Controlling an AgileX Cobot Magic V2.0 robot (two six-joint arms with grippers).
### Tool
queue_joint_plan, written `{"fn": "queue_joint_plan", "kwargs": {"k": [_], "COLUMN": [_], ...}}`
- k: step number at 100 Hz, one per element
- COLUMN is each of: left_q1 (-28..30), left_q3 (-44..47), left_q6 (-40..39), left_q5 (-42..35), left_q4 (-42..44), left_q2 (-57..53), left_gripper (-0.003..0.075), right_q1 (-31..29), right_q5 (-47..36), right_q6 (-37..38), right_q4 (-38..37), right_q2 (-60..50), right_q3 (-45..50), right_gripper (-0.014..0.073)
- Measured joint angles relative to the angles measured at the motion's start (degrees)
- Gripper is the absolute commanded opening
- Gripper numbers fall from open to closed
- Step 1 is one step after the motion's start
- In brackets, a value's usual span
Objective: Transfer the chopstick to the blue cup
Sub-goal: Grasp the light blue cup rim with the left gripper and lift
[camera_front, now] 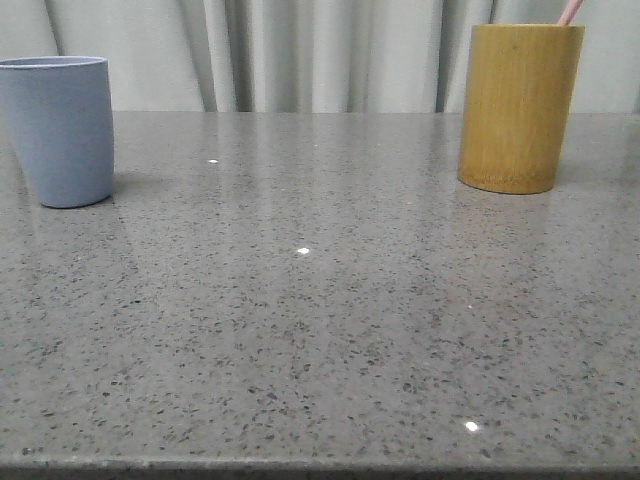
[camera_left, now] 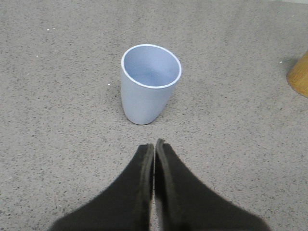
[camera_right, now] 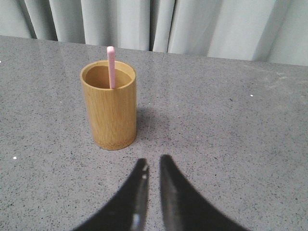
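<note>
The blue cup stands upright at the table's far left and is empty inside in the left wrist view. One pale pink chopstick stands in the yellow-brown bamboo holder at the far right. Only its tip shows in the front view. My left gripper is shut and empty, a short way back from the blue cup. My right gripper is open by a narrow gap and empty, a short way back from the bamboo holder. Neither gripper shows in the front view.
The grey speckled stone table stretches between the two cups. Pale curtains hang behind its far edge. The bamboo holder's edge shows in the left wrist view.
</note>
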Motion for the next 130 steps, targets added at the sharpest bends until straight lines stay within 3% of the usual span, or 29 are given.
{"fn": "queue_joint_plan", "kwargs": {"k": [6, 15, 24, 31, 63, 130], "left_q1": [0.0, 0.0, 0.0, 0.0, 0.0, 0.0], "left_q3": [0.0, 0.0, 0.0, 0.0, -0.7, -16.5], "left_q6": [0.0, 0.0, 0.0, 0.0, 2.4, 3.0], "left_q5": [0.0, 0.0, 0.0, -0.1, -6.9, -9.0], "left_q4": [-0.1, -0.2, -0.3, -0.3, -0.3, 0.0], "left_q2": [0.0, 0.0, 0.0, 0.0, 3.0, 39.2], "left_gripper": [0.0253, 0.0422, 0.0538, 0.0579, 0.058, 0.0579], "right_q1": [0.0, 0.0, 0.0, 0.0, 0.0, 0.0], "right_q5": [0.0, 0.0, -0.2, -0.9, -4.2, -4.8], "right_q6": [0.0, 0.0, 0.0, 0.0, 0.0, 0.0], "right_q4": [0.0, 0.0, 0.0, 0.0, 0.0, 0.0], "right_q2": [0.0, 0.0, 0.0, 0.0, 0.0, 0.1], "right_q3": [0.0, 0.0, 0.0, 0.0, 0.0, 0.0], "right_gripper": [0.0477, 0.0662, 0.0632, 0.0622, 0.0622, 0.0622]}}
